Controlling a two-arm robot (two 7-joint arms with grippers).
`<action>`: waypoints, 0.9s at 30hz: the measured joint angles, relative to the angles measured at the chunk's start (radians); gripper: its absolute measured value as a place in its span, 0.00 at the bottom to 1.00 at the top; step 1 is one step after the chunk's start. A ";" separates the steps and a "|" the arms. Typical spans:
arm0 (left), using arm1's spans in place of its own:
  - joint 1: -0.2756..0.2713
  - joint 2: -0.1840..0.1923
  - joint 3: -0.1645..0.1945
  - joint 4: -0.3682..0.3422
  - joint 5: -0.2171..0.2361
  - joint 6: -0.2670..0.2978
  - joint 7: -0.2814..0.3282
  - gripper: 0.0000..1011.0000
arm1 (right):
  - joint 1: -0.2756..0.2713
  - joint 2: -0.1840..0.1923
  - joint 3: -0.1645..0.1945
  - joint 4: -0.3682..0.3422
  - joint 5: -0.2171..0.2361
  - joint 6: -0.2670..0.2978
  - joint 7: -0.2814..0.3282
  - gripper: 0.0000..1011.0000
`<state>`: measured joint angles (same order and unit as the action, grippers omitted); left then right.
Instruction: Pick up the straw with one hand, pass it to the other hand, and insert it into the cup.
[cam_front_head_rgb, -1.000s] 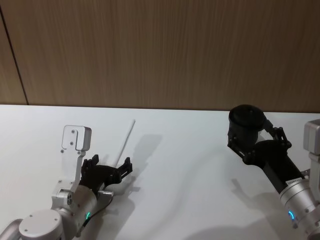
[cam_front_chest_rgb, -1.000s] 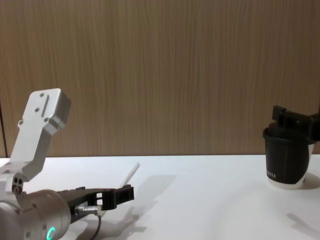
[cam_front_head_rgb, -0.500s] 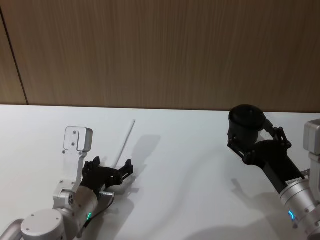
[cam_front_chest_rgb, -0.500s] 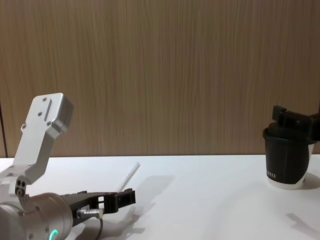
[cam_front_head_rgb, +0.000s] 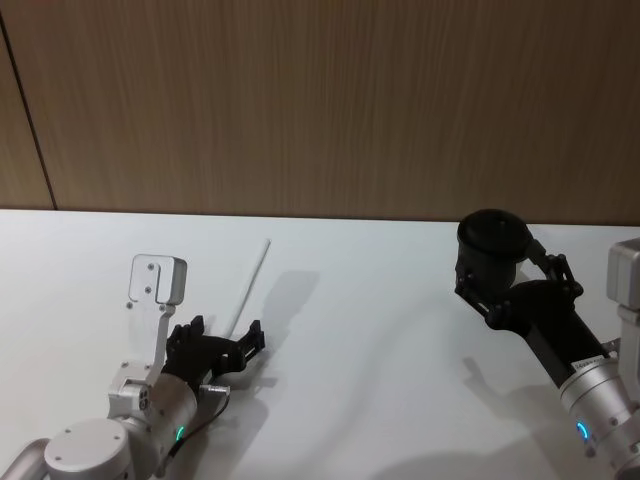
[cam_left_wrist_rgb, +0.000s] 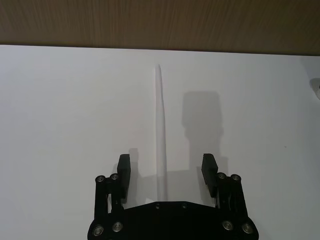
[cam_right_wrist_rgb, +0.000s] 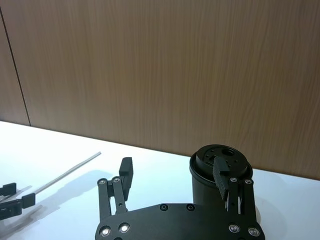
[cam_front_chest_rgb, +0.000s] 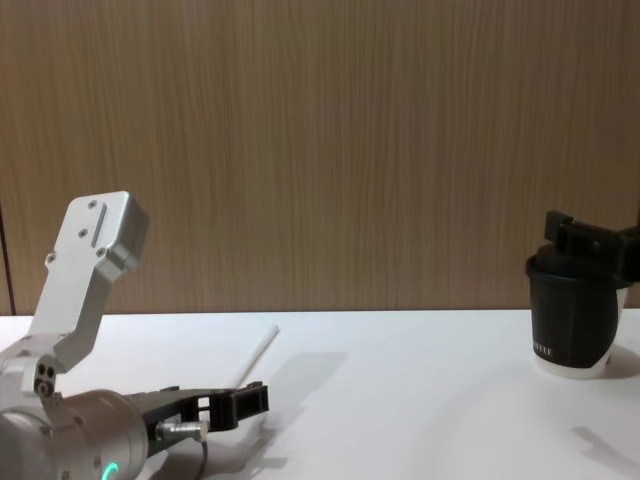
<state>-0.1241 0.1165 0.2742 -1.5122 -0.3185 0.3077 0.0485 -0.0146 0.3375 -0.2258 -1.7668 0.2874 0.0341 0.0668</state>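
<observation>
The left gripper (cam_front_head_rgb: 225, 335) sits low over the white table (cam_front_head_rgb: 380, 330) at the robot's near left, fingers spread wide and holding nothing. In the left wrist view the gripper (cam_left_wrist_rgb: 166, 165) straddles the near end of the straw (cam_left_wrist_rgb: 160, 125), with open table on either side of it. The straw (cam_front_head_rgb: 250, 285) lies flat, its long axis running straight away from this gripper toward the wood wall — in line with the reach, so the fingers would close across its width. This arm is far nearer than the other.

Farther off on the right, the right gripper (cam_front_head_rgb: 505, 278) hangs spread by the cup (cam_front_head_rgb: 490, 240); whether it touches, I cannot tell.

Against the frames a second back, the left gripper has sunk lower toward the table — straw, cup and right gripper have not shifted.
</observation>
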 joint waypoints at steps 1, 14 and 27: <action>0.000 0.000 0.000 0.000 0.000 0.000 0.000 0.90 | 0.000 0.000 0.000 0.000 0.000 0.000 0.000 0.99; 0.000 -0.004 -0.002 0.003 0.003 0.000 -0.002 0.50 | 0.000 0.000 0.000 0.000 0.000 0.000 0.000 0.99; 0.000 -0.005 -0.003 0.004 0.004 0.000 -0.002 0.10 | 0.000 0.000 0.000 0.000 0.000 0.000 0.000 0.99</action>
<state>-0.1244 0.1118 0.2711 -1.5080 -0.3144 0.3081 0.0462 -0.0146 0.3375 -0.2258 -1.7668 0.2874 0.0341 0.0667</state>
